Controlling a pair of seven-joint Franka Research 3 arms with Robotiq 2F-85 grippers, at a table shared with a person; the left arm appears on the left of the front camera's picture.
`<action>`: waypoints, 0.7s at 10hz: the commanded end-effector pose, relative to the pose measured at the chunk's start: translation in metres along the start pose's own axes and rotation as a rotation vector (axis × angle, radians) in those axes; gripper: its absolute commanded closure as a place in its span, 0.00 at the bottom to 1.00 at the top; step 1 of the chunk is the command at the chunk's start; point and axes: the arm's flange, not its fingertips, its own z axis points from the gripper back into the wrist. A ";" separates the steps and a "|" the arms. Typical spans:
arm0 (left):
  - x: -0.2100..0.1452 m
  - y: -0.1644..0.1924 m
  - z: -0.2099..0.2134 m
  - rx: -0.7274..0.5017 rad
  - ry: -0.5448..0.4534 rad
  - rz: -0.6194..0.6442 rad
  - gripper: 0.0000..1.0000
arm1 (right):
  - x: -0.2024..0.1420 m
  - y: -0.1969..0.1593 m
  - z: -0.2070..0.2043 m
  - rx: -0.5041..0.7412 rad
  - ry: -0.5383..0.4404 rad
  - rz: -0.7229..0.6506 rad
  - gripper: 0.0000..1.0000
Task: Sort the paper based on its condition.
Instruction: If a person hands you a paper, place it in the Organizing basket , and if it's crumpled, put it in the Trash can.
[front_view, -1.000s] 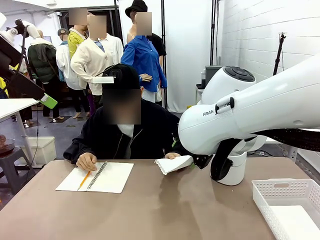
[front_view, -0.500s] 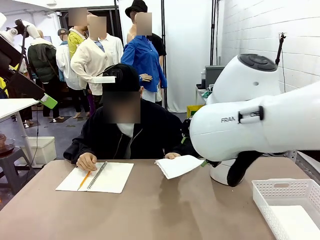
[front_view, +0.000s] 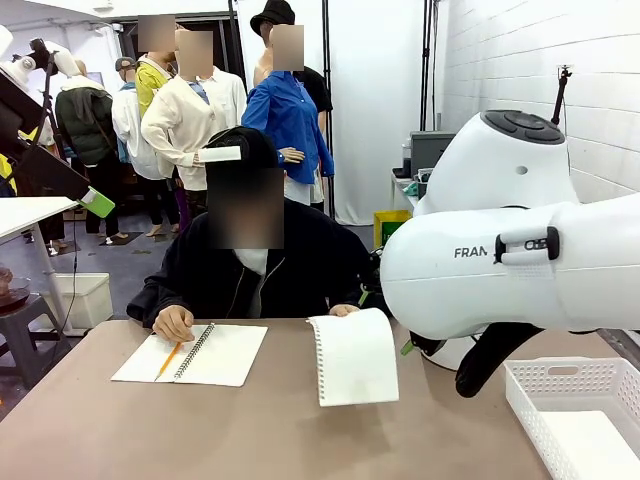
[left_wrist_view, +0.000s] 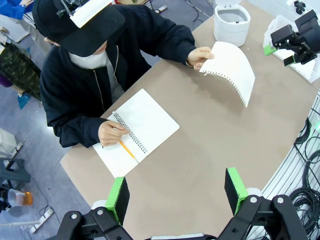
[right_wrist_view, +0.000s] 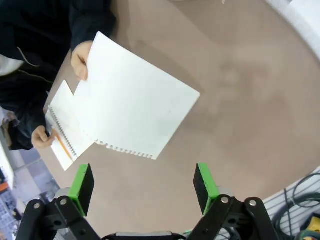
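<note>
A person's hand (front_view: 344, 311) holds up a flat white sheet of paper (front_view: 355, 357) over the middle of the table, its hole-punched ragged edge on the picture's left. In the right wrist view the paper (right_wrist_view: 135, 110) hangs just beyond my right gripper (right_wrist_view: 143, 186), which is open and empty. The left wrist view looks down from high above: my left gripper (left_wrist_view: 176, 192) is open and empty, the paper (left_wrist_view: 230, 67) is far off, and my right gripper (left_wrist_view: 280, 54) hovers beside it.
A spiral notebook (front_view: 195, 354) with an orange pencil (front_view: 167, 361) lies under the person's other hand. A white slotted basket (front_view: 575, 400) stands at the table's right front. A white round container (left_wrist_view: 231, 22) sits at the far edge. My right arm (front_view: 500, 260) bulks across the right.
The person has tipped the sheet down from a nearly level hold to hanging nearly upright, broadside to the front camera. My right arm has swung to the right.
</note>
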 end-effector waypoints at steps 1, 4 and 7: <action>-0.001 0.000 0.000 -0.001 0.001 -0.001 0.00 | -0.010 -0.015 -0.022 0.011 0.028 -0.032 0.00; -0.001 0.000 0.000 -0.001 0.001 -0.001 0.00 | -0.015 -0.022 -0.035 0.039 0.050 -0.014 0.00; -0.001 0.000 0.000 -0.001 0.001 -0.001 0.00 | -0.015 -0.020 -0.035 0.098 0.034 0.011 0.00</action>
